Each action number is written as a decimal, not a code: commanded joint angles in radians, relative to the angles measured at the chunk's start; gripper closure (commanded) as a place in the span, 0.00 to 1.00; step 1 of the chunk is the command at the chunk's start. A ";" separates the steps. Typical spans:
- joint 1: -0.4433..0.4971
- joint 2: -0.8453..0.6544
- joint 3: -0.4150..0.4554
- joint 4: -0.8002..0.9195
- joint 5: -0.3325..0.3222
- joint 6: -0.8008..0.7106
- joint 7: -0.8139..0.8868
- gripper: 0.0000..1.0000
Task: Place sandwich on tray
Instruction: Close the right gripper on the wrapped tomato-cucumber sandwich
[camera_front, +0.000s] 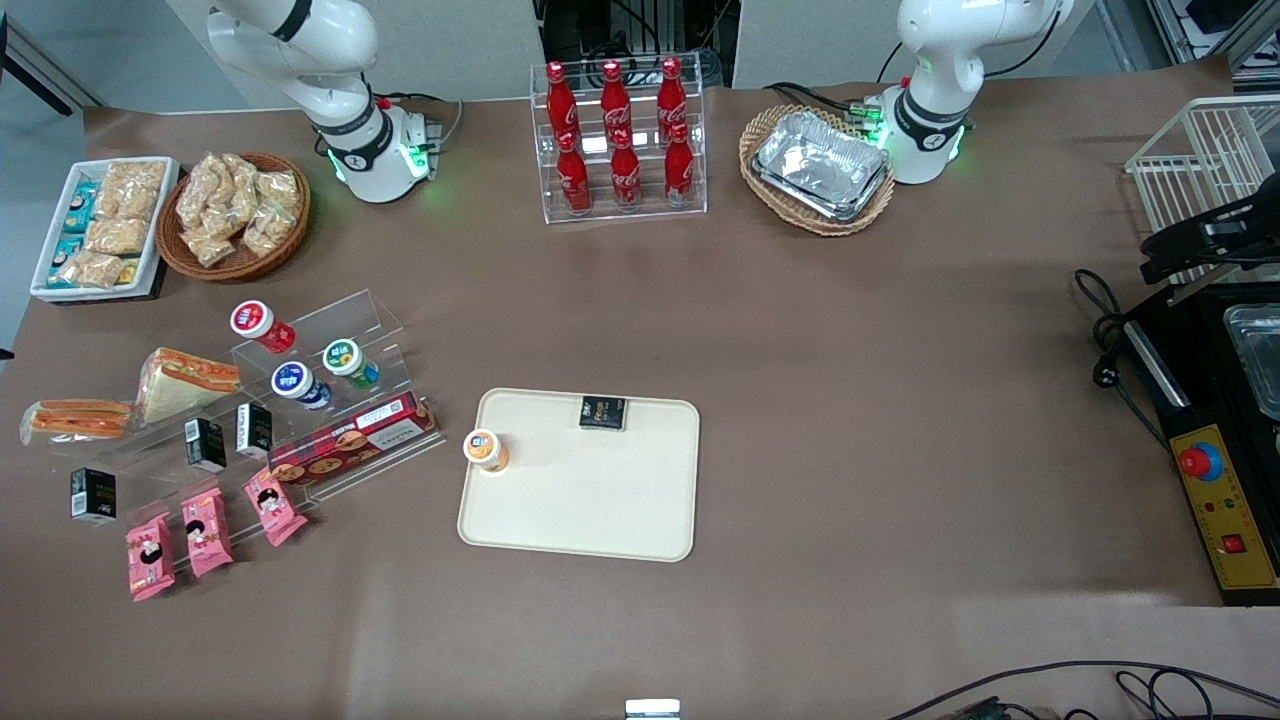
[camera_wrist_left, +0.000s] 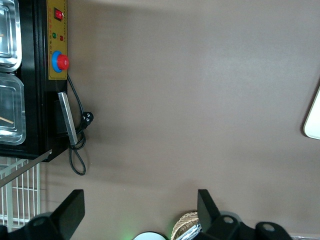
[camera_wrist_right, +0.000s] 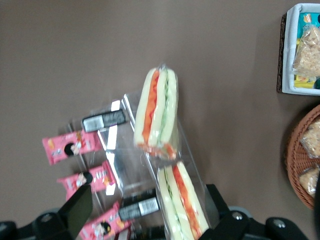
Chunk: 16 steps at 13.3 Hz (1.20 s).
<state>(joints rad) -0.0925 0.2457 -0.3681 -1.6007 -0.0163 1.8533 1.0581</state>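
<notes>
Clear plastic wrap covers the sandwich (camera_wrist_right: 156, 114), a slim elongated pack with pale bread edges and stripes of orange-red and green filling. We see it lying on a transparent acrylic stand (camera_front: 262, 420) toward the working arm's end of the table (camera_front: 850, 400), just beside a bulkier wedge sandwich (camera_front: 185, 380). The cream-beige tray (camera_front: 585, 500) sits well apart, near the table's middle, already carrying a small orange-capped bottle (camera_front: 485, 449) and a dark packet (camera_front: 603, 412).

We judge the sandwich light and soft, easily crushed, with a slippery wrap. We would grip it gently across its narrow width, near the middle of its length.

Our gripper (camera_wrist_right: 150, 210) hovers above the stand with its fingers spread open, holding nothing, nearer the wedge sandwich than the slim one. Pink snack packets (camera_wrist_right: 67, 146) lie close by.
</notes>
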 joint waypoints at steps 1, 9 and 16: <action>-0.056 0.069 0.008 0.002 0.025 0.095 0.051 0.00; -0.101 0.155 0.008 -0.051 0.139 0.200 0.046 0.00; -0.102 0.159 0.008 -0.122 0.167 0.282 0.037 0.05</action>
<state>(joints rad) -0.1870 0.4116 -0.3675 -1.7021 0.1253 2.1033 1.0964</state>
